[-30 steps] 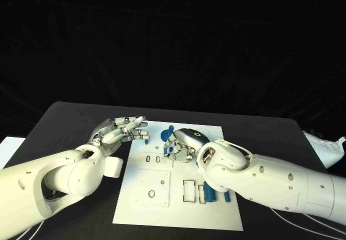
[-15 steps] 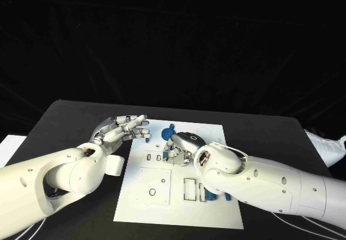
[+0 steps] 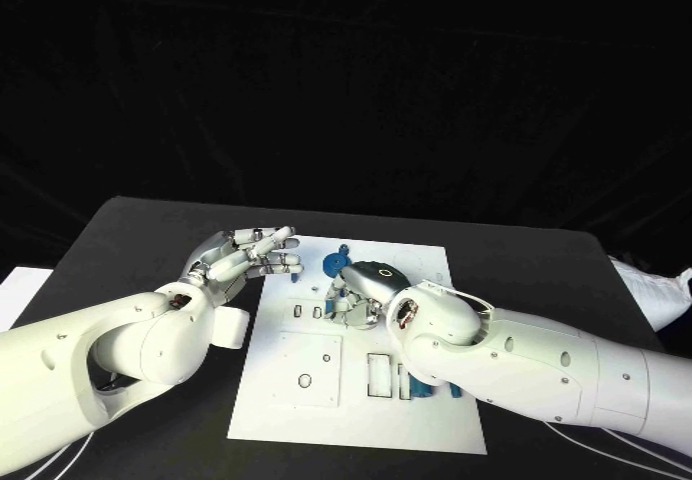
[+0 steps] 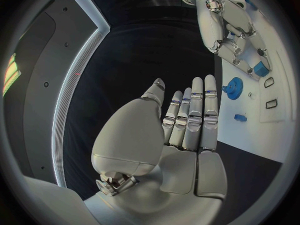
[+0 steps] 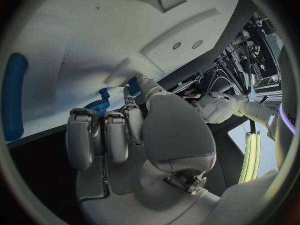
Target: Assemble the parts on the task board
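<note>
The black surface [image 3: 144, 240] carries the white task board [image 3: 418, 262], which lies at its middle with its long side running from 12 to 6 o'clock.

The right arm [image 3: 534, 375] comes in from 4 o'clock and crosses the near right part of the board. Its right hand [image 3: 364, 292] sits over the board's far middle, palm down, fingers curled in toward the board. In the left wrist view that hand [image 4: 240, 42] has a small blue part [image 4: 260, 69] at its fingertips; whether it truly grips the piece cannot be told from these views.

The left arm [image 3: 101, 355] enters from 8 o'clock. The left hand [image 3: 238, 260] hovers at the board's far left edge, at about 10 o'clock from the board's centre. It holds nothing; in the left wrist view the left hand [image 4: 178, 135] has its fingers straight, side by side, with the thumb standing off.

On the board, a raised white square plate [image 3: 306, 372] with an oval hole lies at the near left. Two narrow rectangular slots [image 3: 378, 378] sit at the near middle, and long blue parts [image 3: 418, 385] lie just beside them, partly under the right arm.

A round blue gear [image 3: 335, 265] stands at the board's far middle, at 11 o'clock from the right hand and close to it. A small blue piece [image 3: 296, 279] rests just beside the left hand's fingertips.
</note>
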You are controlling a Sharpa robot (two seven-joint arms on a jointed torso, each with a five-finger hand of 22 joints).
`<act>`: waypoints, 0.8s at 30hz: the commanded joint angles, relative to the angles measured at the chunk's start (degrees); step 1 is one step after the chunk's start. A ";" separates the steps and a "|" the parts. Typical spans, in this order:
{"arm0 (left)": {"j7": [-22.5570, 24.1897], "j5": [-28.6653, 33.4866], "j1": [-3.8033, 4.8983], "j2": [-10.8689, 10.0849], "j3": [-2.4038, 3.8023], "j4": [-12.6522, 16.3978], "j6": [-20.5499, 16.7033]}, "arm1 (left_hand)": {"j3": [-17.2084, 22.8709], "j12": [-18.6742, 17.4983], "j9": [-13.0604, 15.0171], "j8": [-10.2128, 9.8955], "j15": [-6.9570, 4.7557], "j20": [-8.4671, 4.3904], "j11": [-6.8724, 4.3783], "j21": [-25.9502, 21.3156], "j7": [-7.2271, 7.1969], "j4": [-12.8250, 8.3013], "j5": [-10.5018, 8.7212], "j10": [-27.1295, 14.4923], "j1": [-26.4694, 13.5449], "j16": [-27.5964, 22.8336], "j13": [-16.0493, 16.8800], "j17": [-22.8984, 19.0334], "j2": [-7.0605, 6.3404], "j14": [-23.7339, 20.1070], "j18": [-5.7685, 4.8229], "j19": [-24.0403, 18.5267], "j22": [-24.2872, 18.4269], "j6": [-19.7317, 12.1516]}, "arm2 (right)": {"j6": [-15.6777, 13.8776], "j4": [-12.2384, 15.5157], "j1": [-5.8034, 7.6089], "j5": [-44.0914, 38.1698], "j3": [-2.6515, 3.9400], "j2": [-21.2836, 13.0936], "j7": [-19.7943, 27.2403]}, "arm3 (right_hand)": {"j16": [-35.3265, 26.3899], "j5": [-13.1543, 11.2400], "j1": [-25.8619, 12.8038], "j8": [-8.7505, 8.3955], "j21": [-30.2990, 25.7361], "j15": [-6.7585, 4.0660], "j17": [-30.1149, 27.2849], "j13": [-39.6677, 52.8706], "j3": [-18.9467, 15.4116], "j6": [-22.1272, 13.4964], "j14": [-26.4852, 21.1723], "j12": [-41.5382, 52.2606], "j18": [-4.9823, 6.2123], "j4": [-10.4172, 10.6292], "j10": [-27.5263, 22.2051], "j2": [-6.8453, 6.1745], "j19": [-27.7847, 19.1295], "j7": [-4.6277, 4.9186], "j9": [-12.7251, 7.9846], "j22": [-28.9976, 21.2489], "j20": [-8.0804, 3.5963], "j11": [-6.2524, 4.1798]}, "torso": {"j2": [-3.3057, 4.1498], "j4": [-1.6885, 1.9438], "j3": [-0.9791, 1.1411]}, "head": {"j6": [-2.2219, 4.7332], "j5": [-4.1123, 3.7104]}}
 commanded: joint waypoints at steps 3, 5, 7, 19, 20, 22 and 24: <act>0.14 0.11 0.03 0.11 0.03 0.21 1.18 | -0.01 -0.29 -0.06 -0.27 0.49 0.30 0.02 0.35 0.22 -0.32 -0.21 -0.41 0.34 -0.29 -0.06 0.05 -0.16 0.00 0.54 -0.19 -0.04 -0.29 | 4.00 -0.31 -0.44 -0.71 -0.46 0.06 -0.85 | -0.27 0.22 -1.12 -0.46 -0.23 0.18 10.05 4.46 -0.45 -0.19 4.99 -0.56 -0.81 0.35 -0.53 -0.62 0.47 -0.28 -0.20 2.15 0.08 0.33 | -0.04 0.06 -0.04 | -0.25 0.05; 0.13 0.11 0.03 0.11 0.03 0.26 1.21 | -0.01 -0.29 -0.06 -0.27 0.49 0.30 0.02 0.35 0.22 -0.32 -0.21 -0.41 0.34 -0.29 -0.06 0.05 -0.16 0.00 0.54 -0.19 -0.04 -0.29 | 4.16 -0.32 -0.45 -0.68 -0.48 0.02 -0.78 | -0.29 0.70 -1.61 -0.79 -0.27 0.32 10.03 4.44 -0.71 -0.62 4.99 -0.62 -0.80 0.45 -0.58 -1.22 0.45 -0.06 -0.31 2.10 0.21 0.51 | -0.04 0.06 -0.05 | -0.25 0.05; 0.11 0.11 0.03 0.11 0.03 0.28 1.22 | -0.01 -0.29 -0.06 -0.27 0.49 0.30 0.02 0.35 0.22 -0.32 -0.21 -0.41 0.34 -0.29 -0.06 0.05 -0.16 0.00 0.54 -0.19 -0.04 -0.29 | 4.24 -0.35 -0.45 -0.66 -0.50 0.00 -0.78 | -0.31 0.99 -1.98 -1.07 -0.29 0.44 10.01 4.40 -0.89 -0.96 4.98 -0.73 -0.80 0.53 -0.64 -1.64 0.44 0.12 -0.40 2.07 0.31 0.66 | -0.04 0.02 -0.06 | -0.31 0.10; 0.02 0.11 0.03 0.06 0.03 0.30 1.28 | -0.01 -0.29 -0.06 -0.27 0.49 0.30 0.02 0.35 0.22 -0.32 -0.21 -0.41 0.34 -0.29 -0.06 0.05 -0.16 0.00 0.54 -0.19 -0.04 -0.29 | 4.04 -0.35 -0.46 -0.85 -0.57 0.10 -1.39 | -0.43 1.06 -3.49 -2.52 -0.49 1.09 9.86 3.54 -1.73 -2.82 4.95 -2.39 -0.74 0.93 -1.50 -3.28 0.30 0.99 -0.88 1.78 0.91 1.42 | -0.09 0.05 -0.06 | -0.41 0.04; 0.00 0.11 0.03 0.06 0.03 0.30 1.29 | -0.01 -0.29 -0.06 -0.27 0.49 0.30 0.02 0.35 0.22 -0.32 -0.21 -0.41 0.34 -0.29 -0.06 0.05 -0.16 0.00 0.54 -0.19 -0.04 -0.29 | 3.81 -0.34 -0.46 -0.87 -0.57 0.10 -1.45 | -0.42 1.00 -3.65 -2.76 -0.52 1.19 9.89 3.27 -1.85 -3.22 4.96 -2.87 -0.73 0.98 -1.74 -3.44 0.27 1.12 -0.97 1.73 0.99 1.55 | -0.09 0.04 -0.05 | -0.40 0.04; -0.03 0.11 0.03 0.05 0.03 0.29 1.32 | -0.01 -0.29 -0.06 -0.27 0.49 0.30 0.02 0.35 0.22 -0.32 -0.21 -0.41 0.34 -0.29 -0.06 0.05 -0.16 0.00 0.54 -0.19 -0.04 -0.29 | 3.33 -0.29 -0.46 -0.90 -0.59 0.08 -1.56 | -0.37 0.78 -3.92 -3.24 -0.58 1.41 10.00 2.80 -2.12 -4.32 4.98 -3.73 -0.72 1.08 -2.19 -3.79 0.23 1.42 -1.21 1.65 1.17 1.81 | -0.09 0.03 -0.04 | -0.36 0.05; -0.06 0.11 0.03 0.05 0.03 0.29 1.34 | -0.01 -0.29 -0.06 -0.27 0.49 0.30 0.02 0.35 0.22 -0.32 -0.21 -0.41 0.34 -0.29 -0.06 0.05 -0.16 0.00 0.54 -0.19 -0.04 -0.29 | 2.88 -0.23 -0.46 -0.94 -0.60 0.08 -1.63 | -0.33 0.53 -4.32 -3.41 -0.65 1.74 10.08 1.99 -2.65 -5.94 4.99 -5.14 -0.70 1.30 -2.89 -4.23 0.17 1.83 -1.55 1.55 1.47 2.18 | -0.06 0.02 -0.02 | -0.37 0.05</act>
